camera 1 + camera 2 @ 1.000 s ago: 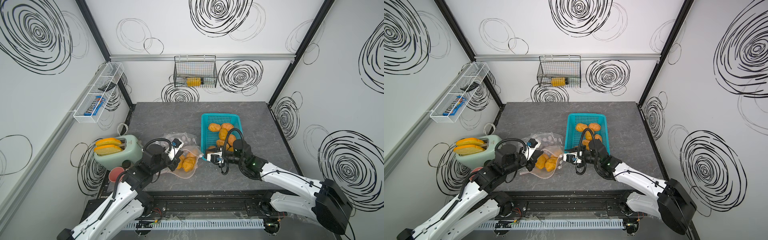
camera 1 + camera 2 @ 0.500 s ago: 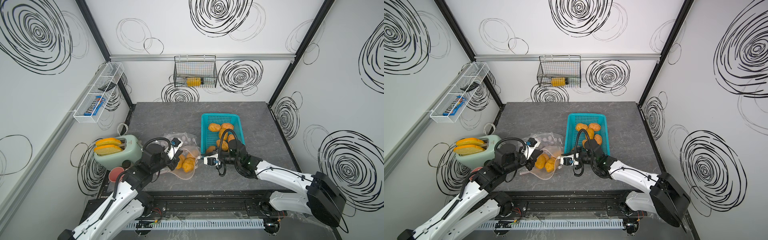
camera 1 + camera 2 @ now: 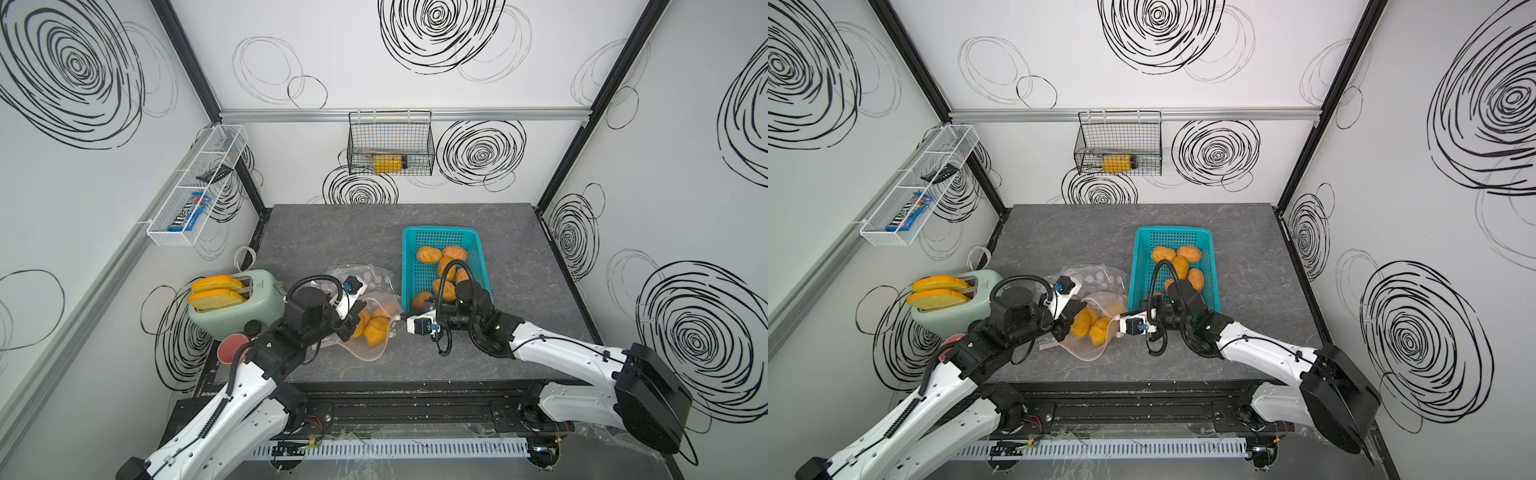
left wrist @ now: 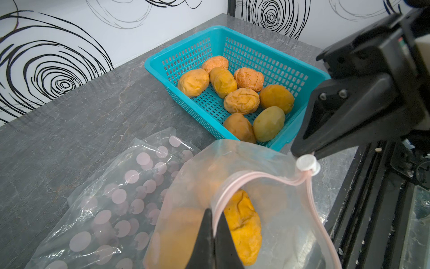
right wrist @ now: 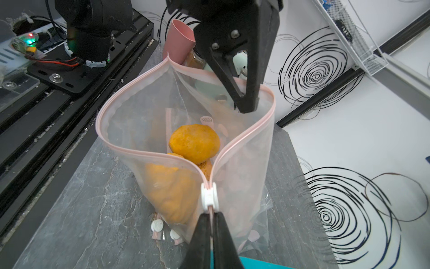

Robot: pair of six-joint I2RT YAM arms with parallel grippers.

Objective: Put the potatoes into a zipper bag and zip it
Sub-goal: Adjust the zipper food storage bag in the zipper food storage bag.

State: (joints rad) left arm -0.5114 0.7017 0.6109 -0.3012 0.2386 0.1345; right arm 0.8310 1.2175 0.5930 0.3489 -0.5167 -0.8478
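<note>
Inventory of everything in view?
Grey stone-look table: one.
Clear plastic zipper bag: one, pink strip, white slider, open, table front.
Teal perforated basket: one, beside bag.
Oval orange-brown potatoes: eight in basket, at least three in bag.
Pink-dotted bag pack: one, behind zipper bag.
Mint-green toaster: one, two orange-crusted toast slices, table's left edge.
Pink cup: one, by toaster.
Black wire basket: one, back wall, yellow item inside.
White wire shelf: one, left wall, candy packet.
Left pincer: shut on bag rim.
Right pincer: shut at slider end.

The potatoes (image 4: 242, 101) are orange-brown, one paler yellow-green; the basket (image 4: 216, 29) is teal with a grid of slots. The zipper bag (image 5: 139, 130) is clear with a pink zip strip (image 5: 149, 153) and a white slider (image 5: 208, 195); the dotted bag (image 4: 130, 186) is clear with pale pink spots. The desk (image 4: 81, 111) is dark grey with pale marble veins.
</note>
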